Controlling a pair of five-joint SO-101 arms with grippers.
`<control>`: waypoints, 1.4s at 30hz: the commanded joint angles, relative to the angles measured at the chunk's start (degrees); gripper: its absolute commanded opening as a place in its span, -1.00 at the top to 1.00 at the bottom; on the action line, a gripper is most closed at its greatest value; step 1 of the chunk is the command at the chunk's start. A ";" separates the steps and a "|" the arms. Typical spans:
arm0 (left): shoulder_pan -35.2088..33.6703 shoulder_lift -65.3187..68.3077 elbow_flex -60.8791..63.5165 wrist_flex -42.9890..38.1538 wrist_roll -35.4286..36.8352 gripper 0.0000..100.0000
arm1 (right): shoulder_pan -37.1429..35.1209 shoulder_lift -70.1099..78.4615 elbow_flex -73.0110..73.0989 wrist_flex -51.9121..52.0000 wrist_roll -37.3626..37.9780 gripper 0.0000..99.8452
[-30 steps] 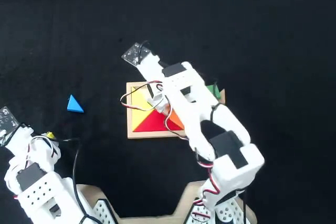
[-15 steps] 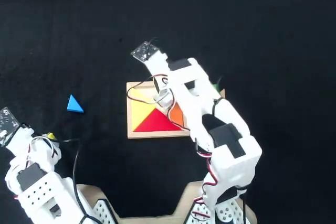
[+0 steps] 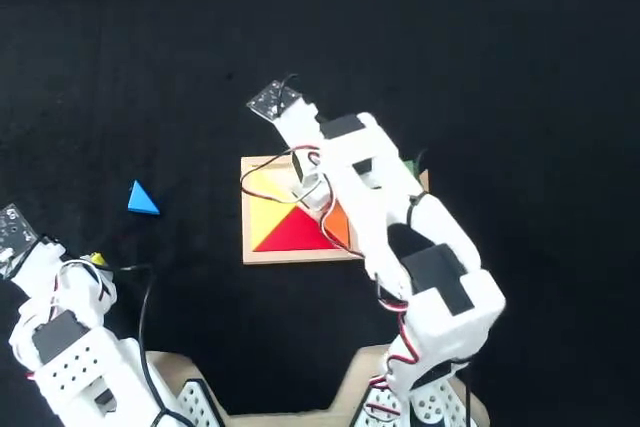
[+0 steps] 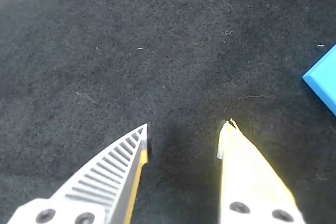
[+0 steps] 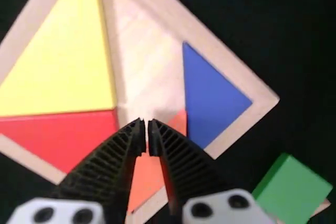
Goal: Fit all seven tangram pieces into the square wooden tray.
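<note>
The square wooden tray (image 5: 147, 61) lies under my right gripper (image 5: 145, 127), which is shut with nothing in it, its tips just above the tray's middle. In the tray are a large yellow triangle (image 5: 68, 61), a large red triangle (image 5: 58, 135), a blue triangle (image 5: 207, 98) and an orange piece (image 5: 178, 123). A green square (image 5: 289, 190) sits outside the tray's corner, on a tan piece. In the high view the right arm (image 3: 350, 162) covers the right half of the tray (image 3: 245, 209). A small blue triangle (image 3: 143, 199) lies on the cloth to the left. My left gripper (image 4: 186, 129) is open over bare cloth, with that blue triangle (image 4: 323, 80) off to one side.
Black cloth covers the table all around the tray. The left arm (image 3: 60, 297) sits at the front left corner. A tan sliver (image 3: 424, 183) shows beside the green square (image 3: 408, 167), right of the tray.
The right arm's wrist has shifted slightly to the right over the tray. The left arm and the small blue triangle have not moved.
</note>
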 commanded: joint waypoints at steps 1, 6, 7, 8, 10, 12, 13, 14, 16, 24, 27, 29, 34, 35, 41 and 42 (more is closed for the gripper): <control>0.84 -0.62 -0.75 -0.44 -3.60 0.56 | 4.40 -11.03 -0.31 5.54 -0.09 0.98; 0.84 -0.62 -0.66 -0.44 -3.69 0.56 | 16.44 -33.45 6.20 8.79 0.18 0.98; 0.84 -0.62 -0.66 -0.44 -3.69 0.56 | 18.11 -37.49 8.75 8.44 0.35 0.98; 0.84 -0.62 -0.57 -0.44 -3.69 0.56 | 19.60 -41.27 11.82 7.47 0.35 0.98; 0.84 -0.62 -0.66 -0.44 -3.69 0.56 | 22.24 -47.43 17.80 5.98 0.35 0.98; 0.92 -0.62 -0.75 -0.44 -3.69 0.56 | 24.26 -50.77 22.29 5.19 0.35 0.98; 1.10 -0.62 -0.84 -0.53 -3.69 0.56 | 25.05 -51.38 23.43 5.19 0.35 0.98; 2.15 -0.53 -1.36 -0.53 -3.69 0.56 | 26.02 -51.38 24.13 5.36 0.09 0.98; 6.55 -0.09 -3.74 0.88 -3.78 0.56 | 27.60 -50.77 24.84 5.45 -0.26 0.98; 31.96 4.84 -33.54 17.41 -11.52 0.56 | 27.87 -42.86 26.68 2.73 -8.35 0.98; 37.41 14.07 -44.35 24.00 -14.77 0.56 | 27.96 -38.81 28.26 -1.23 -10.46 0.98; 38.37 21.71 -51.03 28.92 -18.81 0.56 | 28.04 -36.35 29.41 -3.96 -11.16 0.98; 38.02 40.88 -63.34 39.74 -39.38 0.57 | 28.04 -31.78 31.60 -9.58 -15.47 0.98; 37.85 44.13 -64.92 40.18 -42.29 0.57 | 28.04 -31.16 32.13 -10.90 -15.82 0.98; 29.32 57.67 -69.85 30.95 -39.56 0.57 | 27.78 -28.79 35.03 -16.79 -15.47 0.98; 26.86 59.34 -69.93 27.34 -34.29 0.57 | 27.78 -28.70 35.12 -17.05 -15.47 0.98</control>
